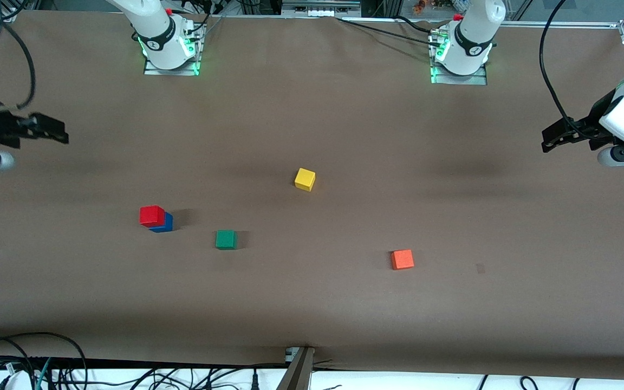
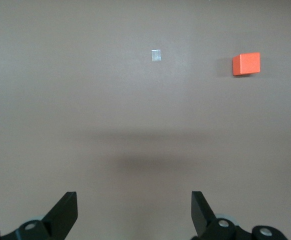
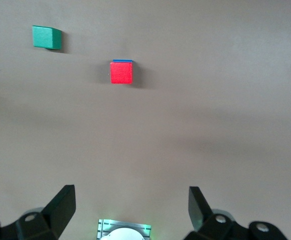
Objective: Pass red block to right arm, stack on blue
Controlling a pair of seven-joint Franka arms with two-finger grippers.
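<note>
The small matte red cube (image 1: 151,215) is seen stacked on the deep-blue cube (image 1: 163,225) on the brown desk (image 1: 344,135), well apart from both tools. The right tool (image 1: 46,129) and left tool (image 1: 553,138) are held spread and empty over the desk's ends.

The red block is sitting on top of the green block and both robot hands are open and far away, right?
Not quite. The red block sits on the blue block, not the green block, which stands alone beside the stack, as the front view shows. The left hand and right hand are indeed open and away.
</note>
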